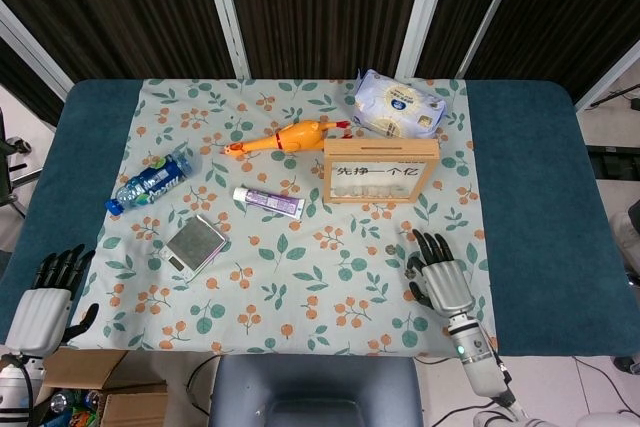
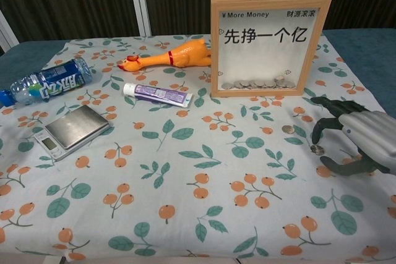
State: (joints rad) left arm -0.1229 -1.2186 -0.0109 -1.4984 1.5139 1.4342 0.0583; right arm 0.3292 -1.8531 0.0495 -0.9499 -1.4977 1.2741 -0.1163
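My right hand (image 1: 440,283) (image 2: 357,138) hovers low over the floral cloth at the front right, fingers apart and curved down, holding nothing. Its fingertips stand just right of a coin (image 2: 317,149); a second coin (image 2: 288,129) (image 1: 390,248) lies a little further left. Behind them stands a wooden frame coin bank (image 1: 381,170) (image 2: 267,44) with several coins in its bottom. My left hand (image 1: 44,296) hovers at the table's front left corner with fingers spread and empty; the chest view does not show it.
On the cloth lie a rubber chicken (image 1: 285,137) (image 2: 170,57), a toothpaste tube (image 1: 268,202) (image 2: 158,94), a small scale (image 1: 195,245) (image 2: 71,129), a water bottle (image 1: 150,182) (image 2: 46,81) and a wipes pack (image 1: 398,105) at the back.
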